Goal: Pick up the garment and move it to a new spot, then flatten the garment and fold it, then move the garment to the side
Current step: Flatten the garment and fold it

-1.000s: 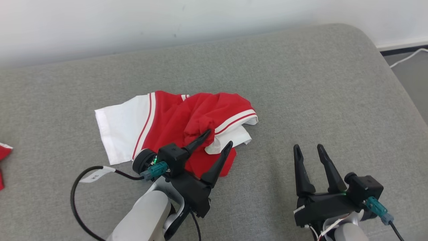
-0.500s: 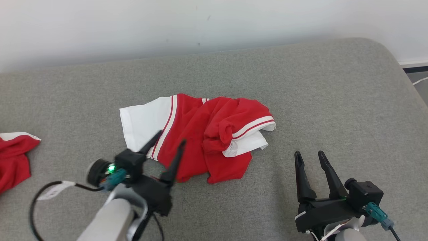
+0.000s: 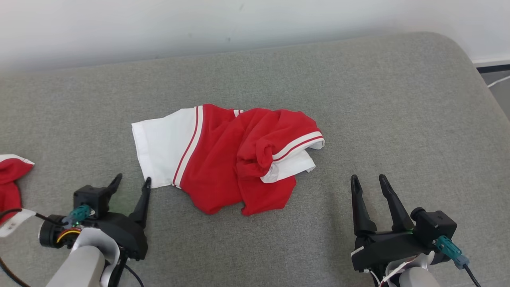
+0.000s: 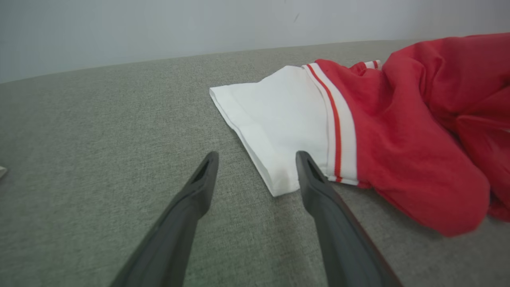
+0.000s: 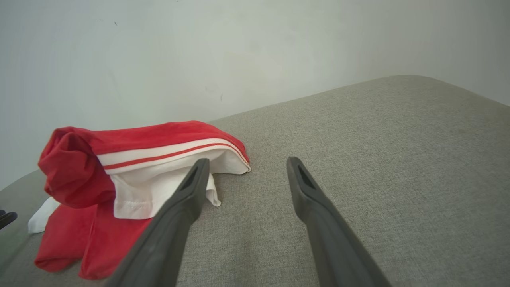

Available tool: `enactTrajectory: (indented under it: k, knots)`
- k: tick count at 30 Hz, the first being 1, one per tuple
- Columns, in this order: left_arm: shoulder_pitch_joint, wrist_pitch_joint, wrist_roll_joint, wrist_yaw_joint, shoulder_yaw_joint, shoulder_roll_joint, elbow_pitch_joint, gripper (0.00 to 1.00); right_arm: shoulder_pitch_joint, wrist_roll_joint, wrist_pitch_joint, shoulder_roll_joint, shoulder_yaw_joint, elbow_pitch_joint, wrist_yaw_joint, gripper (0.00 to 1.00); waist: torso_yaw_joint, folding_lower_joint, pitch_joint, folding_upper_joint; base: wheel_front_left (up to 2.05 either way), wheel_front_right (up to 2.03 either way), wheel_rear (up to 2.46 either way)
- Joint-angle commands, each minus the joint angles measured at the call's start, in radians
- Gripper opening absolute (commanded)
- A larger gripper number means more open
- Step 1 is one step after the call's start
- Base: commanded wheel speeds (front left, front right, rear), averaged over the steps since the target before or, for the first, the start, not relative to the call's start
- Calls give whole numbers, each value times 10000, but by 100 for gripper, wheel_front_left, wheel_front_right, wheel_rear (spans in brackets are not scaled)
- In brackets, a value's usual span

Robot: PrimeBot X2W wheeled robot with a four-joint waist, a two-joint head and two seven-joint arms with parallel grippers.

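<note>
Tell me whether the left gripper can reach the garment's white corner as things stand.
Probably yes: the left gripper is open and aimed at the white corner just ahead of its fingertips, with nothing but bare grey cushion around it.

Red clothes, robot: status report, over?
Left gripper open, empty, by the white corner. Right gripper open, empty. Garment crumpled on the cushion. Nothing blocking.

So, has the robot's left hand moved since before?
Yes. The left gripper was over the red middle of the garment; now it sits left of it, by the near corner of its white end, jaws open.
</note>
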Motion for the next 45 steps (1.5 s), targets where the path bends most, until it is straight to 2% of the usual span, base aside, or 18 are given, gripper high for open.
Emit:
enactTrajectory:
  k: [1,14,15,16,23,32,38,44,45]
  knots:
    - [-146,43,-11,-63,-16,88,226,100,-72,-7,-14,-5,16,26,11,100,-78,0,77,0,0,0,0]
    - [-648,456,-388,-585,-254,-246,1654,100,-169,119,-14,-4,28,-5,11,100,-403,0,309,0,0,0,0]
    - [-666,532,-434,-598,-274,-275,1766,47,-183,120,-14,-4,28,-2,11,100,-417,0,313,0,0,0,0]
    - [-690,574,-428,-599,-306,-266,1839,0,-190,121,-14,-4,26,-5,11,100,-427,0,316,0,0,0,0]
    - [-832,252,-349,-777,-482,-360,2087,0,-102,99,-14,-5,-31,27,11,100,-346,0,164,0,0,0,0]
    - [-485,-346,-360,-485,-454,-454,1526,0,366,17,-14,-4,-232,113,11,100,302,0,-583,0,0,0,0]
    - [467,-178,-274,-110,-674,-383,-173,0,738,9,-14,-4,-284,144,11,100,1091,0,-1118,0,0,0,0]
    - [1873,610,-190,539,-938,-38,-2575,0,990,15,-14,-5,-315,194,11,100,1753,0,-1455,0,0,0,0]
    - [2344,901,-165,823,-996,96,-3505,0,1006,-1,-14,-7,-336,189,11,100,1928,0,-1490,0,0,0,0]
